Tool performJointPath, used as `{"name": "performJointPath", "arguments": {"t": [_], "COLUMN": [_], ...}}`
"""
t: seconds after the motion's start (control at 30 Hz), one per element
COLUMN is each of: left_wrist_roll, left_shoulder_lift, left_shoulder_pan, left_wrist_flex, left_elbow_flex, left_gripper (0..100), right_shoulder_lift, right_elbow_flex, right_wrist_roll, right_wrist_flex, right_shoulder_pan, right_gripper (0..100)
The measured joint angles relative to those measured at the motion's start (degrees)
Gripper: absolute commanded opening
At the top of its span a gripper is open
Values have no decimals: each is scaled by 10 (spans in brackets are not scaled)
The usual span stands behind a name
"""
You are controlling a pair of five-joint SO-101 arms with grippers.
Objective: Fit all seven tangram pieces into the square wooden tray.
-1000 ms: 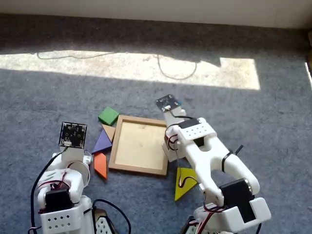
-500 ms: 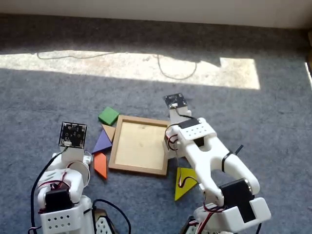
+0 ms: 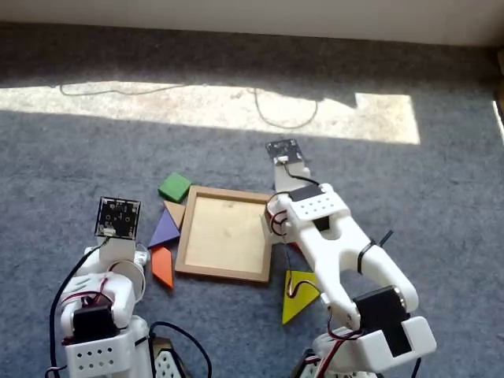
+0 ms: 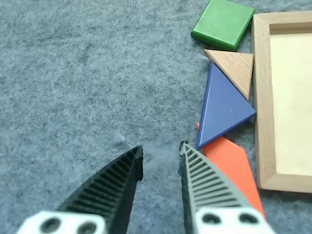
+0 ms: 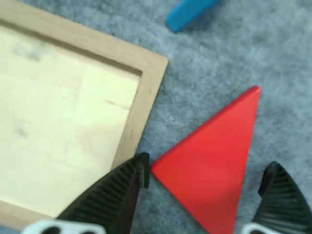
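Observation:
The square wooden tray (image 3: 224, 272) lies empty between the two arms. Off its left side lie a green square (image 3: 175, 187), a tan triangle (image 3: 176, 212), a blue triangle (image 3: 165, 231) and an orange piece (image 3: 162, 266). A yellow triangle (image 3: 298, 294) lies by its near right corner. My right gripper (image 5: 207, 175) is open, low over a red triangle (image 5: 214, 153) just outside the tray's rim (image 5: 146, 92), one finger on each side. My left gripper (image 4: 161, 151) is open over bare carpet, beside the blue triangle (image 4: 224, 105) and orange piece (image 4: 235, 165).
A blue piece (image 5: 190, 12) lies on the carpet beyond the tray's corner. The green square (image 4: 223, 23) and tan triangle (image 4: 235, 67) sit close to the tray's rim (image 4: 261, 97). Cables trail across the sunlit strip of carpet (image 3: 283, 118) at the back.
My right arm's wrist has turned a little, still by the tray's right edge. The left arm and the pieces have stayed put.

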Motion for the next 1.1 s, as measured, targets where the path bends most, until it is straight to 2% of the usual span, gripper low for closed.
{"name": "performJointPath", "arguments": {"t": [0.5,0.77,1.1], "left_wrist_roll": [0,0,0], "left_shoulder_lift": [0,0,0], "left_shoulder_pan": [0,0,0], "left_wrist_flex": [0,0,0], "left_elbow_flex": [0,0,0], "left_gripper": [137,137,137], "right_shoulder_lift": [47,58,22], "right_elbow_flex": [-19,-33,-39], "right_wrist_roll": [-3,-2,-2], "right_wrist_flex": [-5,-4,-5], "right_shoulder_pan": [0,2,35], "right_gripper": [348,148,139]}}
